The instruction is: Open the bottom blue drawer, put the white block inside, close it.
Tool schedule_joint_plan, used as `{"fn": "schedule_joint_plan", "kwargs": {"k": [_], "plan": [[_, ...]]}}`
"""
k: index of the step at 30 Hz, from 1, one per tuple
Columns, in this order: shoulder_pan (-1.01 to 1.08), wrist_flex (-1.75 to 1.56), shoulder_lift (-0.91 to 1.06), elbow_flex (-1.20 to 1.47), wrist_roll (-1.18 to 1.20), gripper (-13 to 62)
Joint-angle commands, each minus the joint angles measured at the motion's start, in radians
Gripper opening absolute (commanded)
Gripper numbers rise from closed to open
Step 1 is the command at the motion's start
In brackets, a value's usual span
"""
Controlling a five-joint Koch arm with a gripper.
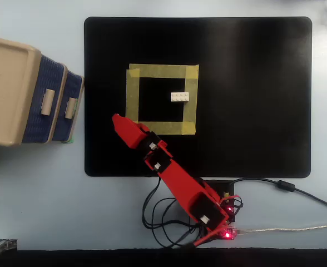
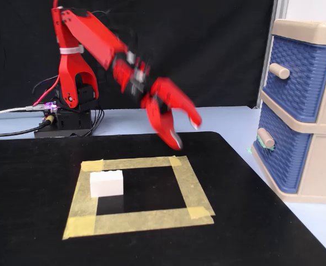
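Note:
The white block lies on the black mat inside a yellow tape square; in the fixed view it sits at the square's left side. The bottom blue drawer with its beige handle looks shut in the beige cabinet; from overhead its front shows at the left. My red gripper is open and empty. It hangs above the mat between the block and the cabinet, blurred. From overhead its tip is over the square's lower-left corner.
The upper blue drawer is shut above the bottom one. The beige cabinet stands off the mat's left edge. The arm's base and cables sit at the mat's near edge. The black mat lies on a pale table.

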Motion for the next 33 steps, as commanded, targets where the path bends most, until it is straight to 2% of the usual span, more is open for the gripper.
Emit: {"fn": "schedule_joint_plan", "kwargs": {"k": [1,3,5,9,14,23,26,28,30,32,33], "plan": [[-0.054,-0.525,-0.164,-0.026,-0.002,32.7],[-0.081,-0.784,-0.356,-0.054,0.002,32.7],[-0.101,-0.91,-0.483,-0.137,0.0,32.7],[-0.109,-0.851,-0.649,-0.351,0.002,32.8],[-0.112,-0.721,-0.723,-0.569,0.009,32.8],[-0.169,-0.607,-0.764,-0.704,0.021,31.8],[-0.169,-0.604,-0.765,-0.704,0.034,25.7],[-0.166,-0.601,-0.769,-0.699,0.048,18.9],[-0.161,-0.566,-0.769,-0.689,0.057,8.6],[-0.158,-0.523,-0.761,-0.647,0.057,-5.7],[-0.155,-0.515,-0.747,-0.606,0.054,-8.3]]}}
